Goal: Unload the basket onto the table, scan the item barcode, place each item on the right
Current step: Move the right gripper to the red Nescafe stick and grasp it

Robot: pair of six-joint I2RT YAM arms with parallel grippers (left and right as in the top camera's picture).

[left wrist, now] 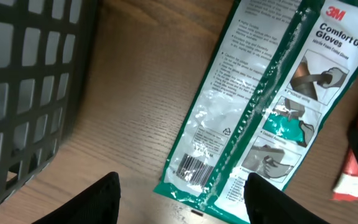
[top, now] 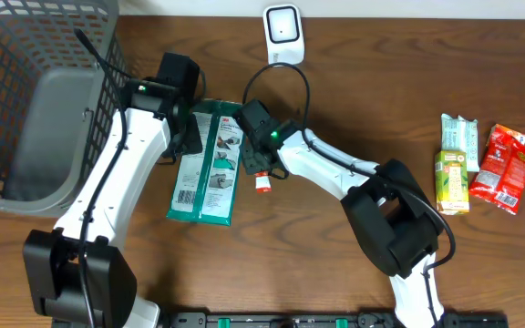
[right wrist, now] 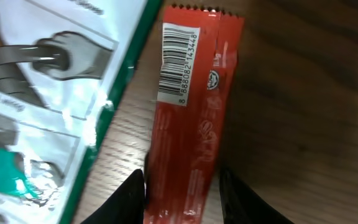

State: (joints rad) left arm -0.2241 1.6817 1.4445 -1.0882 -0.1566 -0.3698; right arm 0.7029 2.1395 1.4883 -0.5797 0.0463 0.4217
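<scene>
Wooden table (top: 363, 91) fills the overhead view, with the big grey mesh basket (top: 7, 82) in the upper left corner. Centre frame lies the green-and-white glove pack (top: 210, 173), flat on the wood, its long side running top to bottom. The left gripper (left wrist: 184, 182) hangs over the pack's upper left side with its jaws apart and nothing between them. Now the right gripper (right wrist: 182, 179) - its fingers (right wrist: 132, 196) sit on either side of the red packet (right wrist: 188, 124), tight to both edges, though I can't tell whether they actually pinch it. That packet lies just right of the glove pack, barcode (right wrist: 178, 65) facing up toward the wrist camera. The white scanner (top: 283, 32) stands at the top centre - well clear of the packet. Far right, a green carton (top: 451, 180) and a red pouch (top: 504, 169) sit side by side.
</scene>
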